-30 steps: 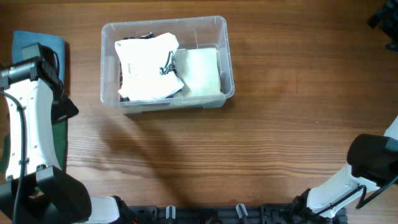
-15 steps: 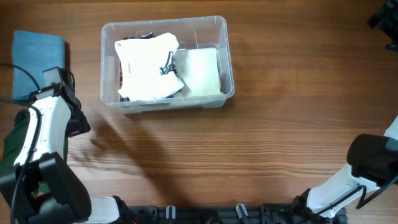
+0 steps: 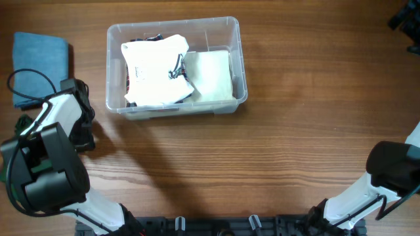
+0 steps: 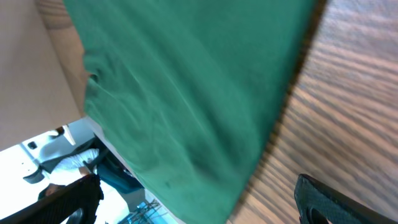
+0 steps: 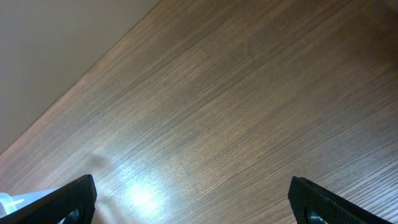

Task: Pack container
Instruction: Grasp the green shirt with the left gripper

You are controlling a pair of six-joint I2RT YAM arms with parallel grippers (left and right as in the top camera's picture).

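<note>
Wood-grain surface (image 3: 295,131) carries the container (image 3: 197,21) at upper centre, already holding white items (image 3: 154,72); packing looks partly done. A blue cloth (image 3: 41,62) and a green cloth (image 4: 186,81) lie outside, left of it, probably left to pack. Left gripper (image 4: 196,186), jaws wide apart and empty, hangs over the green cloth, container to its right. Right gripper (image 5: 193,186), likewise spread and empty, is well apart over bare wood.

Soft, even light from above; a faint shadow lies just below the container (image 3: 177,109). Glare whitens the counter (image 5: 186,124) nearby.
</note>
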